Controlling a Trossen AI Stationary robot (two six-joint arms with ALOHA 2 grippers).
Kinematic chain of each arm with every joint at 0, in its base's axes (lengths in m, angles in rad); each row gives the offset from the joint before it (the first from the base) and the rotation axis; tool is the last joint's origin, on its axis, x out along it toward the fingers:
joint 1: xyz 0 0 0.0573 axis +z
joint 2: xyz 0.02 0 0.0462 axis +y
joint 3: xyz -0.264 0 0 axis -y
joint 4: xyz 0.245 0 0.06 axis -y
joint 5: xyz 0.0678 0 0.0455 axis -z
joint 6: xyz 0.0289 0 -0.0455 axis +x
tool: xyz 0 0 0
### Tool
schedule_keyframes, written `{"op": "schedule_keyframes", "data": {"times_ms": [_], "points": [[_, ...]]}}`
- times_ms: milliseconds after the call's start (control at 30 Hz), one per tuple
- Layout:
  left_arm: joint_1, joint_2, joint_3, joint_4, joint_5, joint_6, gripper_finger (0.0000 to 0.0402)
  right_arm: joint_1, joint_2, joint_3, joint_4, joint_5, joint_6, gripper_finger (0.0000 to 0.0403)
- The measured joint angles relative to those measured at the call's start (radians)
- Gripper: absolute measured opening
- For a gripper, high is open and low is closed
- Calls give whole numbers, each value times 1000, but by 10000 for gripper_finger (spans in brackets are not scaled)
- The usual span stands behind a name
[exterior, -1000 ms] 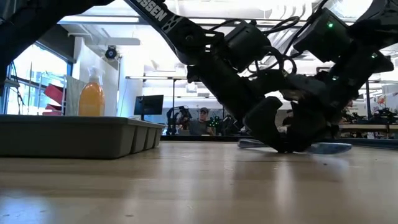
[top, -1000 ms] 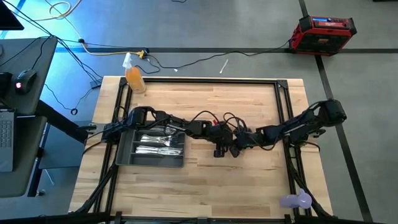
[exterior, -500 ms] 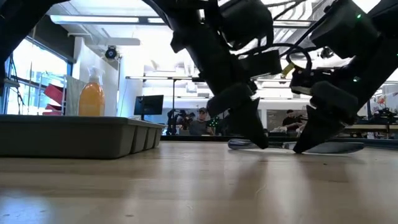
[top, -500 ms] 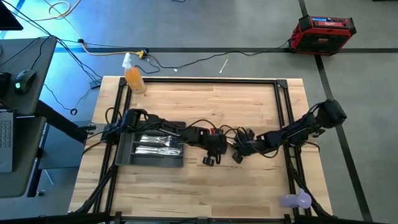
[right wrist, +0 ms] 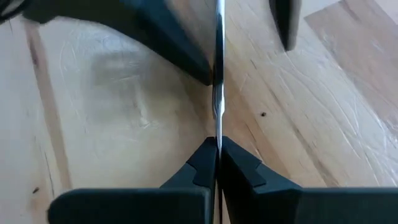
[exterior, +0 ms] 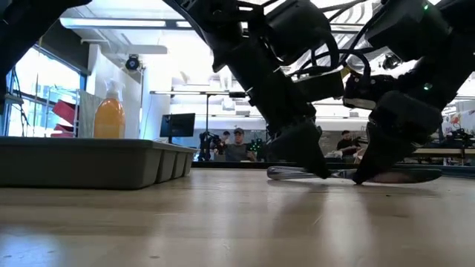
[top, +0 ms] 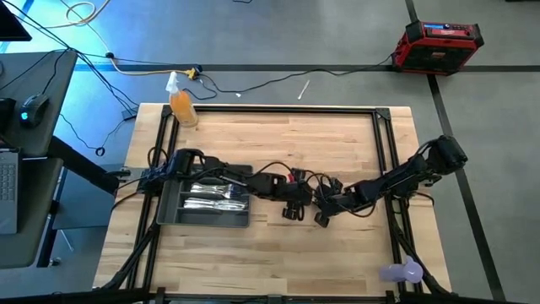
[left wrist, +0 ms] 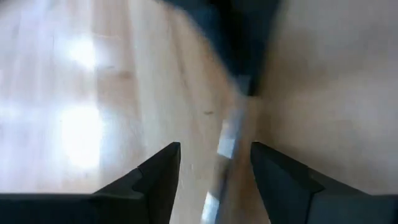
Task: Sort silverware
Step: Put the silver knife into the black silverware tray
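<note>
Right gripper was clamped on a utensil lying low on the table, its free end running between the spread fingers of the left gripper. Other silverware lay in the tray.

Overhead camera looks straight down on the whole table; low camera sits at tabletop level, facing across toward the room; each wrist camera points closely at the boards (past its own fingers); all share mid-table.
</note>
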Motion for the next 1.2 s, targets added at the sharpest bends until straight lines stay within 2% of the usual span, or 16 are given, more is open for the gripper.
{"op": "schedule_keyframes", "data": {"times_ms": [133, 300, 433, 633, 767, 900, 1033, 1100, 1200], "points": [[6, 0, 0, 12, 14, 29, 179, 1, 0, 0, 4, -10, -19, 0], [37, 0, 2, -20, 197, 15, 165, 3, -1, 0, 8, -11, -26, 0], [56, 14, 4, -34, 256, -16, 128, 2, -2, 0, 8, -8, -27, 0], [66, 36, 8, -52, 292, -27, 57, 2, -3, 1, 15, -4, -28, 0], [57, 35, 8, -74, 289, -35, 9, 2, -17, 23, -13, -1, -78, 23], [33, 15, 8, -140, 230, -47, 6, 2, -50, 108, -90, -11, -130, 87], [8, -56, 0, -291, 133, -7, 3, 22, -94, 219, -182, -38, -192, 147], [5, -109, -3, -380, 80, 3, 3, 60, -108, 278, -186, 1, -239, 165], [11, -221, 0, -530, 24, -16, 2, 139, -129, 376, -220, 150, -315, 175]]}}
